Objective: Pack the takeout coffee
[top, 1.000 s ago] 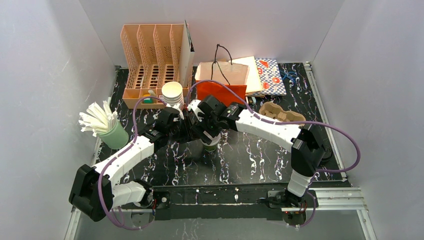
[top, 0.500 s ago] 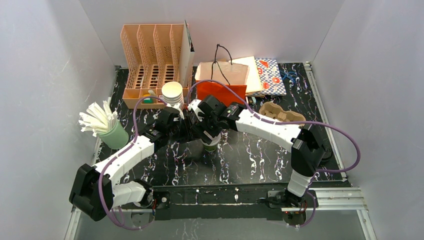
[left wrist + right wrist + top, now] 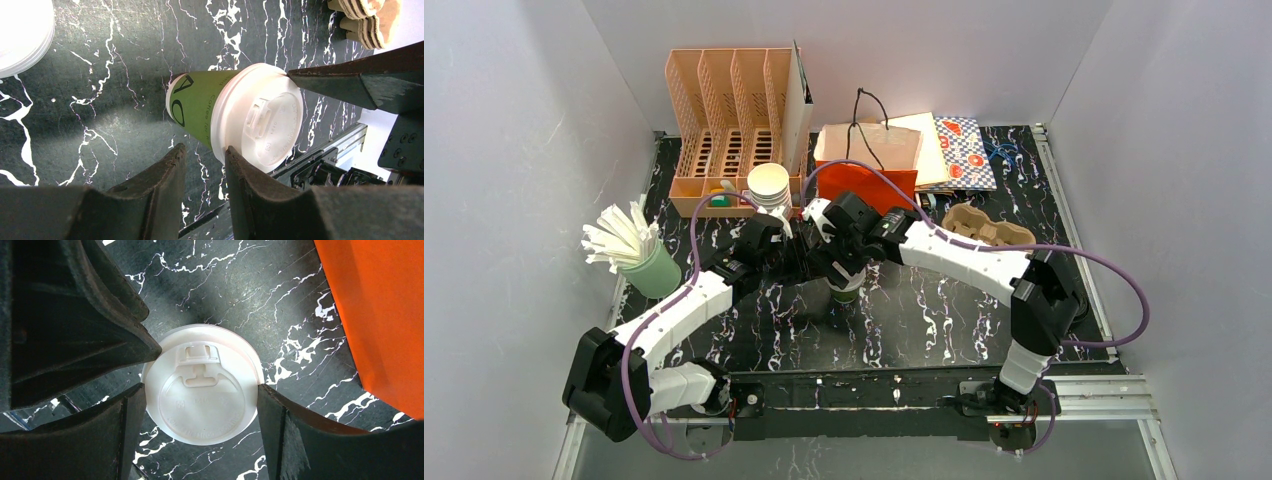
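From left, a green holder of straws (image 3: 649, 270), a peach desk organiser (image 3: 724, 120) and a stack of lidless white cups (image 3: 769, 185) stand along the far left of the black marbled table (image 3: 944, 310). Near the table's middle, a single takeout coffee cup (image 3: 200, 107) stands upright between the two grippers. The left gripper (image 3: 204, 150), its jaws narrow with nothing between them, sits beside the cup with one fingertip against the rim of the white lid (image 3: 202, 397). The right gripper (image 3: 200, 390), poised above, has its jaws spread wide, and both fingers appear pressed to opposite sides of that lid. Little has moved in the past second. The right gripper has stayed in place. The cup stands on the same spot, and neither gripper's spread has changed. That suggests the hold is settled but the lift has not begun, so the packing itself remains to be done. Just behind the cup is an orange bag (image 3: 864, 183). Farther right, apart from the cup, lies a brown pulp cup carrier (image 3: 984, 225). Either looks a likely destination.
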`<state>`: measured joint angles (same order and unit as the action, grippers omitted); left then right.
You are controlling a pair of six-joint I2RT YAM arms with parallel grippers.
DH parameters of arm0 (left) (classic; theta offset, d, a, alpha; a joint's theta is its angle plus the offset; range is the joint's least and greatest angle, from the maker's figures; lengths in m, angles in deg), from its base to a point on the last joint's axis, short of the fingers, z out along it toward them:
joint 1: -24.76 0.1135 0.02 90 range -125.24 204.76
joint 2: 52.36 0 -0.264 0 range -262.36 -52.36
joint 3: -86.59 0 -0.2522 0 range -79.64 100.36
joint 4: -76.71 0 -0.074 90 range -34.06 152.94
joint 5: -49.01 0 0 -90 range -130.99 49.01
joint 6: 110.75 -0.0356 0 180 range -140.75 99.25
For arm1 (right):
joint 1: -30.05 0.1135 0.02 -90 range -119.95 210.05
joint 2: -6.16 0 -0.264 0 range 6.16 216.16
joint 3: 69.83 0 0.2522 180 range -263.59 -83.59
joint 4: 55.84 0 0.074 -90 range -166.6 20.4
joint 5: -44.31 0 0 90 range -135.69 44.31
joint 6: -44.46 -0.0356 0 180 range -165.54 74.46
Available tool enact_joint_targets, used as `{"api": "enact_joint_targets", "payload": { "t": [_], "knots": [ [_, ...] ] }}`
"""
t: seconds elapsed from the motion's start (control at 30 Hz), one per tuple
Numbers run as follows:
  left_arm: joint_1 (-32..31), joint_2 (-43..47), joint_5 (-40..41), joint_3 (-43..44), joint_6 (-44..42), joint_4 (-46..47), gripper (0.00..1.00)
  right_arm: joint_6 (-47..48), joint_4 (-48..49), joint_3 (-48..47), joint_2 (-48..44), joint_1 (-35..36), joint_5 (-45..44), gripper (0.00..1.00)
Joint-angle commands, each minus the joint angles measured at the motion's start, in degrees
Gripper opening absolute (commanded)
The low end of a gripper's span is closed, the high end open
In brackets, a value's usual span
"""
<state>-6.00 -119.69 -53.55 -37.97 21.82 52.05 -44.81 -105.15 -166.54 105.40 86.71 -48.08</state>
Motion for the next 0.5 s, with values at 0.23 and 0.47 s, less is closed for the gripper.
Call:
{"api": "enact_joint_targets", "payload": {
  "t": [0.23,0.47],
  "knots": [
    [0.2,-1.6,-0.5,-1.9,-1.0,-0.4,0.33,-2.8,-1.6,5.8,2.4,0.0,4.6,0.76],
    [0.2,-2.4,-0.6,-2.8,-0.8,0.3,0.33,-2.7,-3.9,4.6,2.6,0.1,4.6,0.76]
  ]
}}
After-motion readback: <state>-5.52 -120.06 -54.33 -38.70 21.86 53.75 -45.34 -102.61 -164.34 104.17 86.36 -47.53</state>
